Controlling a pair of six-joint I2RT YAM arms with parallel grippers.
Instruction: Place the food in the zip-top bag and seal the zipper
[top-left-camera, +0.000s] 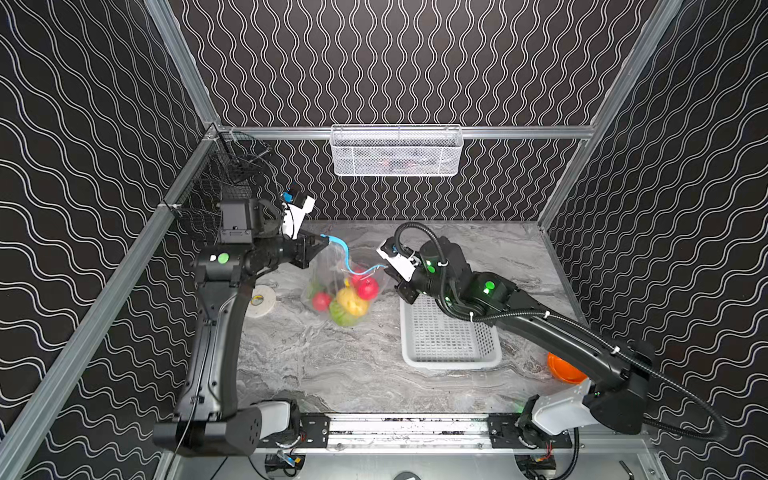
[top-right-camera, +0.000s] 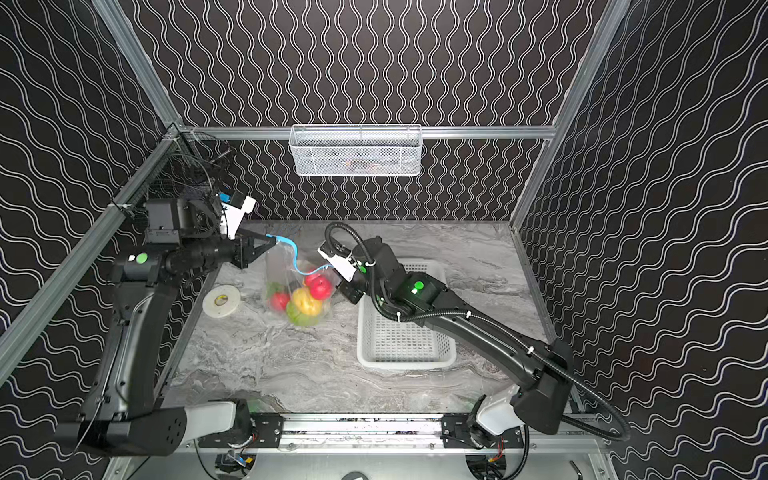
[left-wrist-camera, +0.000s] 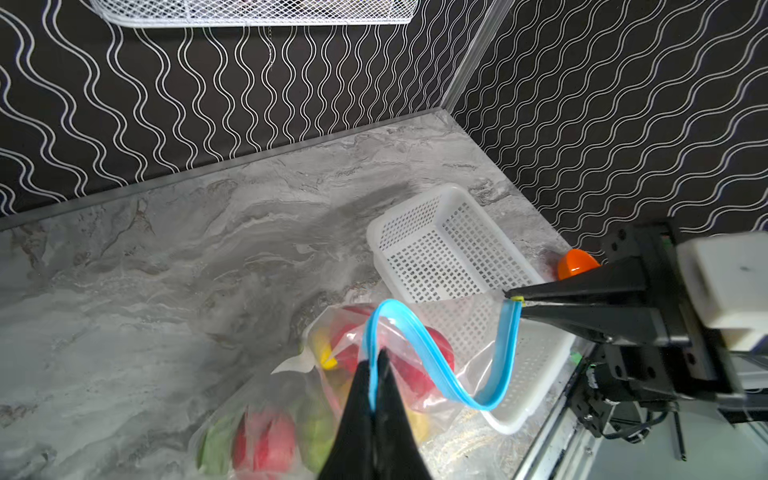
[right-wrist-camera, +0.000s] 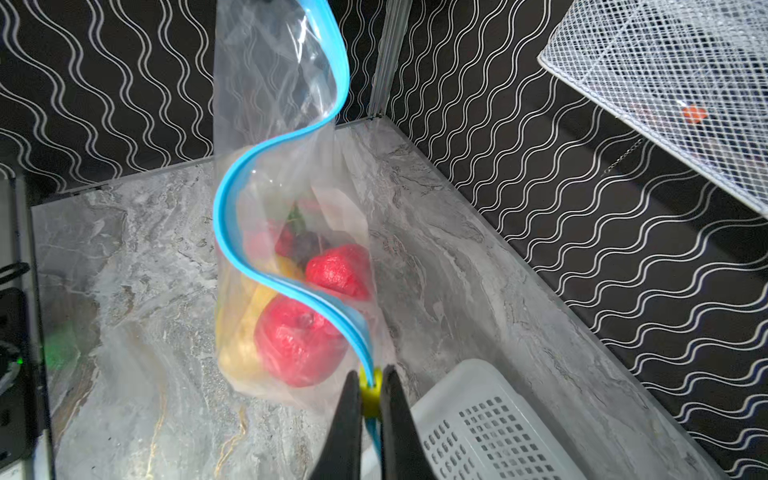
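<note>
**Bag of produce strung up by its zipper beside the basket**

Hard to make out: sealed or not along the whole light-blue zipper strip (right-wrist-camera: 232, 187); also, at the underside of the clear crinkly zip-top bag (top-left-camera: 330, 266), touching the grey marbled worktop (top-left-camera: 332, 374) or hanging just clear of it. Through the plastic, only soft shapes of the toy food (top-right-camera: 307, 303): red round fruits (top-left-camera: 368, 288), a yellow piece (top-left-camera: 351, 301), a green lump (top-left-camera: 341, 318), something dark (right-wrist-camera: 305, 245). Far end of the white perforated plastic basket (top-left-camera: 451, 362) covered by the right arm (top-left-camera: 540, 328) in both top views. Past the basket's near right corner, half behind that arm, an orange rounded thing (top-left-camera: 561, 370). Inside the white wire-mesh basket (top-left-camera: 395, 151) on the back wall, above and beyond the plastic basket, a smudge of red.

All around, black walls (top-left-camera: 395, 62) with white wavy lines. Left of the plastic basket, past the bag, a white roll of tape (top-left-camera: 262, 300) flat on the worktop.

Bag just left of the plastic basket, food inside. Left end effector (top-left-camera: 320, 240) clamped tight on the zipper's end farther from the basket, high above the worktop. Right end effector (right-wrist-camera: 370, 380) nipped narrow on the small yellow slider tab (right-wrist-camera: 370, 395) at the end nearest the basket: plain in the right wrist view, a speck in the left wrist view, lost in the top views.
</note>
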